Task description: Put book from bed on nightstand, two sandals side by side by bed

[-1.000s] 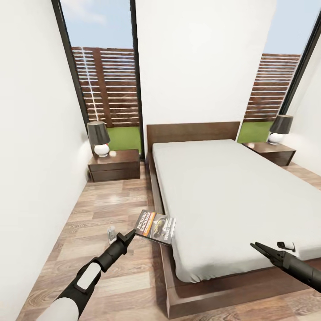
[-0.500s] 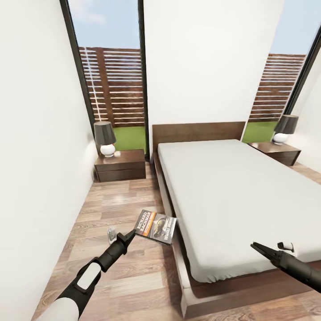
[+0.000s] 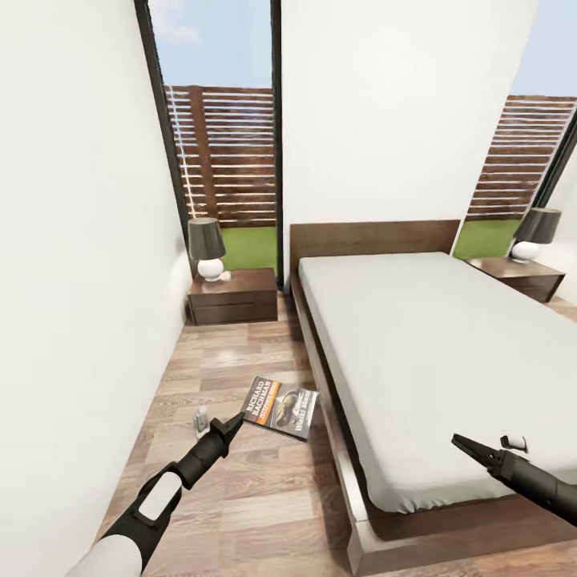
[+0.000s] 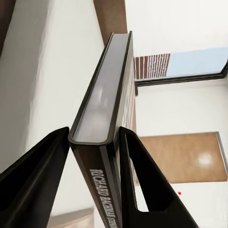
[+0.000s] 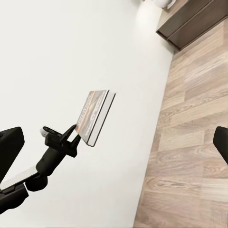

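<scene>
L gripper holds book

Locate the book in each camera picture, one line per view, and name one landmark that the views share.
Head view: the book sits low and left of centre, over the floor beside the bed, at the tip of the left gripper.
Left wrist view: the book stands edge-on at centre, between the fingers.
Right wrist view: the book is left of centre, against the white wall.
Shared landmark: the left gripper clamping it.
</scene>
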You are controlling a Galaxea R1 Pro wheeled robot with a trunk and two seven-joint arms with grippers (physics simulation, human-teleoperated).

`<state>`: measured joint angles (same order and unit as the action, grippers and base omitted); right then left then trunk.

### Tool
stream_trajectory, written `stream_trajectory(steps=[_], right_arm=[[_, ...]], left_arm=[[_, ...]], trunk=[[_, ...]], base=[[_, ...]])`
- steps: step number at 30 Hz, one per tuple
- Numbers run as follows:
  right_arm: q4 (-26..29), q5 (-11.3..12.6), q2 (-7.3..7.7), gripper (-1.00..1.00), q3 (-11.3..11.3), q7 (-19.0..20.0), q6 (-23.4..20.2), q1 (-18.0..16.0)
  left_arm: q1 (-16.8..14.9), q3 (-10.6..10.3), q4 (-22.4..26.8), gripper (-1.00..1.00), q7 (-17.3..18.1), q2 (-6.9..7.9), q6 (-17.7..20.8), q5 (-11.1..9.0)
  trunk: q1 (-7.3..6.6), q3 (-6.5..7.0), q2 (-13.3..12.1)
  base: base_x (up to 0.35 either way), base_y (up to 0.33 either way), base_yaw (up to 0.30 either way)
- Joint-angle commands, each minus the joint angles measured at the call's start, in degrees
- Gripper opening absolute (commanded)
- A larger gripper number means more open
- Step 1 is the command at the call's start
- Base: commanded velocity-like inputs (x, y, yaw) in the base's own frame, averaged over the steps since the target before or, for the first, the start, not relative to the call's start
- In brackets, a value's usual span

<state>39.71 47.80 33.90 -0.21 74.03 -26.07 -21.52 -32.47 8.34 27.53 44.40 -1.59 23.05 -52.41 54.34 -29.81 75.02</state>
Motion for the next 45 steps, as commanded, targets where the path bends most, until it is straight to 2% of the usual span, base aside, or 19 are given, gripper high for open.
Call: stream_trajectory(steps=[1,26,45], right_arm=[[0.01,0.30,0.03,1.00,0.02,0.06,-0.59,-0.01],[0.10,0.35,0.03,1.00,-0.27,0.06,-0.56,-0.01],[0.02,0.53,0.03,1.00,-0.06,-0.02,-0.74,-0.01]], left_arm=[[-0.05,0.28,-0.02,-1.00,0.11,-0.06,0.56,-0.32],[-0.05,0.28,-0.02,-1.00,0.07,-0.11,0.50,-0.33],[-0.05,0.28,-0.02,-1.00,0.08,-0.08,0.53,-0.33]], trunk=[[0.00,-0.06,0.03],[0.00,-0.06,0.03],[0.00,-0.06,0.03]], base=[[0.000,0.026,0.215],[0.000,0.033,0.231],[0.000,0.170,0.029]])
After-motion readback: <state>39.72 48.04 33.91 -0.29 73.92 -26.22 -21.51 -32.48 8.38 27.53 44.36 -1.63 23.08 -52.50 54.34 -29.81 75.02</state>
